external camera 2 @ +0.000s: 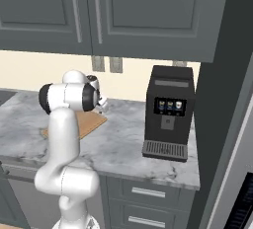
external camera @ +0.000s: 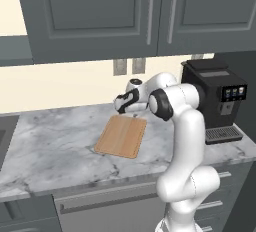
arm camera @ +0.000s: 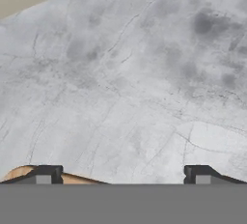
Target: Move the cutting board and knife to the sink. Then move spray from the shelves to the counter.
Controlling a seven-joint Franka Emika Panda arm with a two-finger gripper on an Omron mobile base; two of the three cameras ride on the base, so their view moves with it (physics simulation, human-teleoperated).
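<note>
The light-brown cutting board (external camera: 121,136) lies flat on the marble counter (external camera: 55,146), in front of the arm. My gripper (external camera: 134,115) hangs open just above the board's far edge, fingers pointing down. From the right side the arm hides part of the board (external camera 2: 89,120), and the gripper (external camera 2: 103,106) is beside it. In the hand view a corner of the board (arm camera: 19,172) peeks behind the left fingertip (arm camera: 46,175), with bare marble (arm camera: 135,83) between the wide-apart tips. The sink's edge (external camera: 4,136) shows at the far left. Knife and spray are out of view.
A black coffee machine (external camera: 216,101) stands on the counter right of the arm, against a tall dark panel (external camera 2: 222,99). Dark grey wall cabinets (external camera: 100,11) hang overhead. A dark slab shelf end (external camera: 15,51) juts in at the left. Drawers (external camera 2: 143,193) sit below.
</note>
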